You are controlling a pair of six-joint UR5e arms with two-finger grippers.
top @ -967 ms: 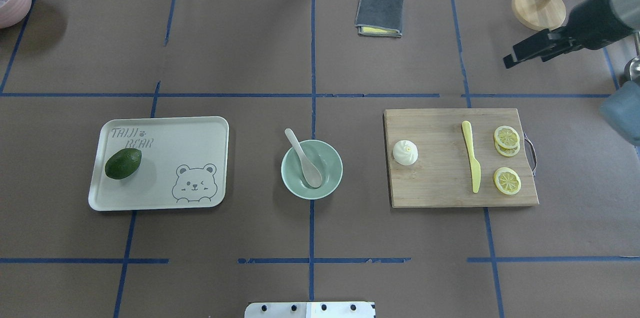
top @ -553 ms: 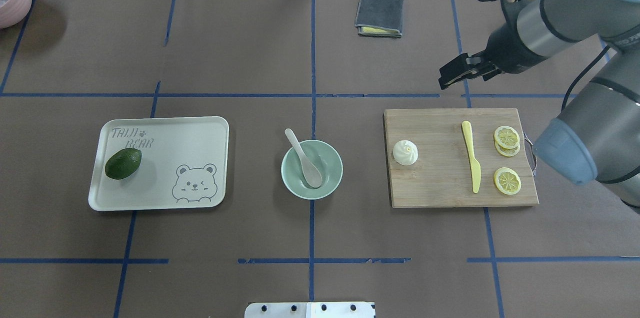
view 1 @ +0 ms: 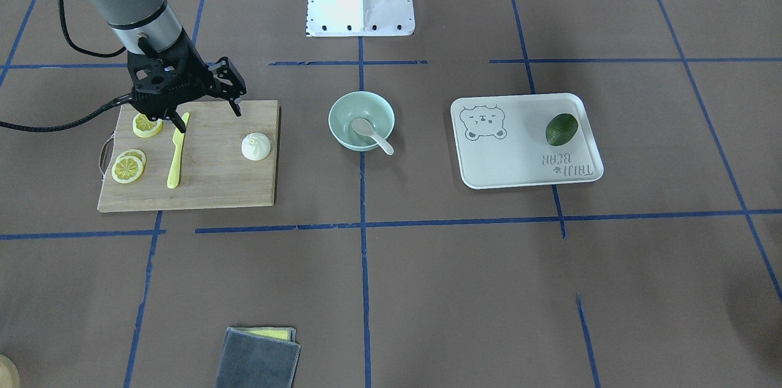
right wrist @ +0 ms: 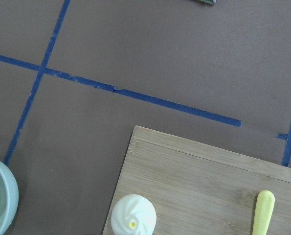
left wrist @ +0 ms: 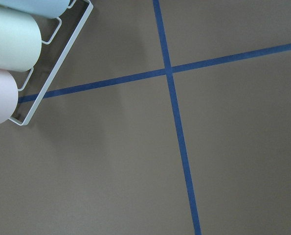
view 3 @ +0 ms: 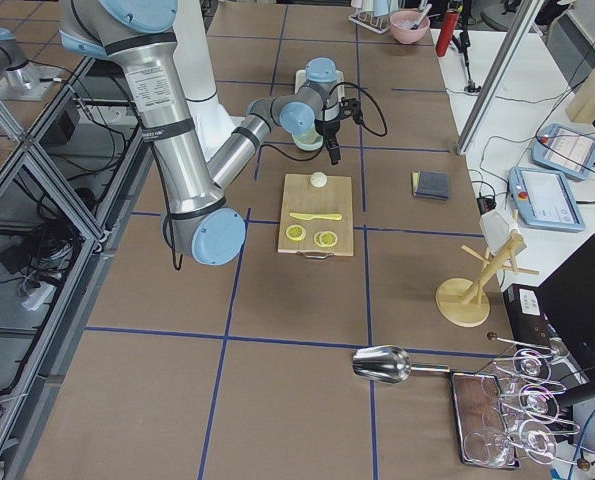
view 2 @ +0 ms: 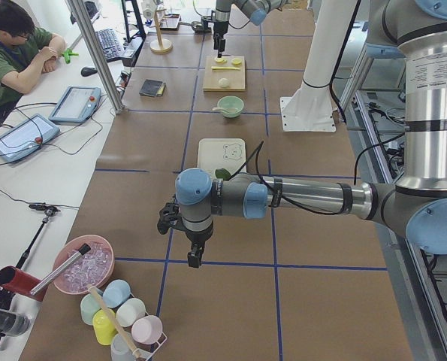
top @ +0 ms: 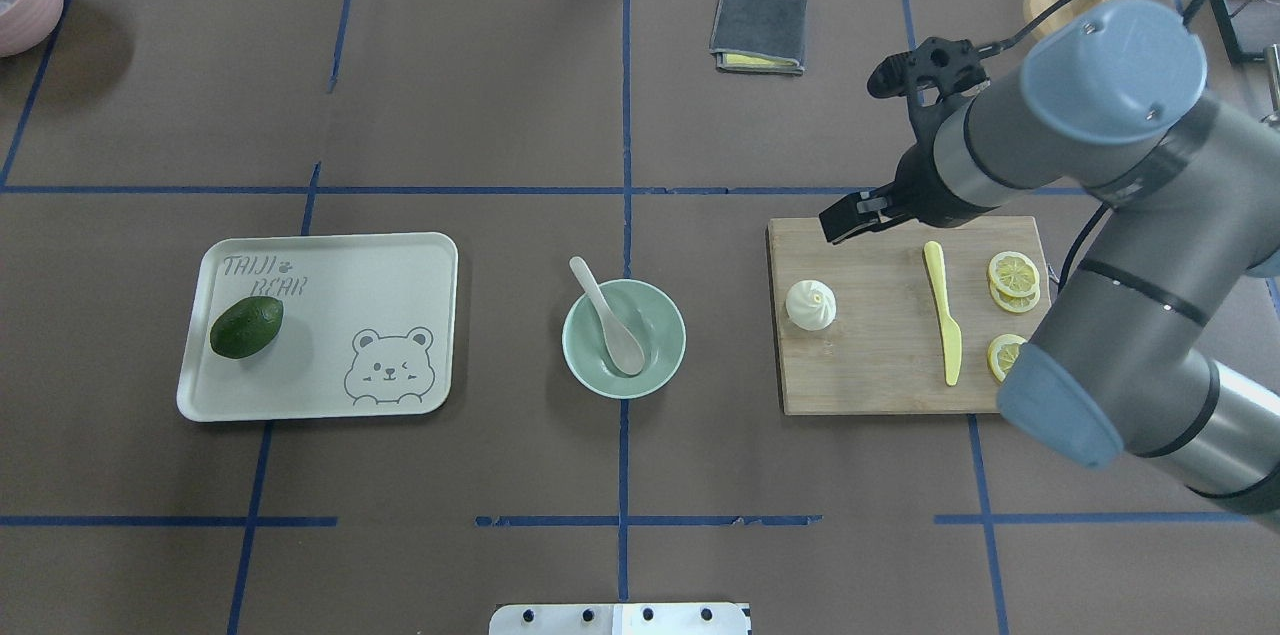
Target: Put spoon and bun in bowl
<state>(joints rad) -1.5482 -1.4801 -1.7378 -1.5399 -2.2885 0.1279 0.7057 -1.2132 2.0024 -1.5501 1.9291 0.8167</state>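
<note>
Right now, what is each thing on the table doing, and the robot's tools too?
bowl: upright, holds only the spoon.
spoon: scoop in the bowl, handle over the rim.
bun: upright on the cutting board, outside the bowl.
right tool: open, empty, above the cutting board.
left tool: open.
cloth: folded.
</note>
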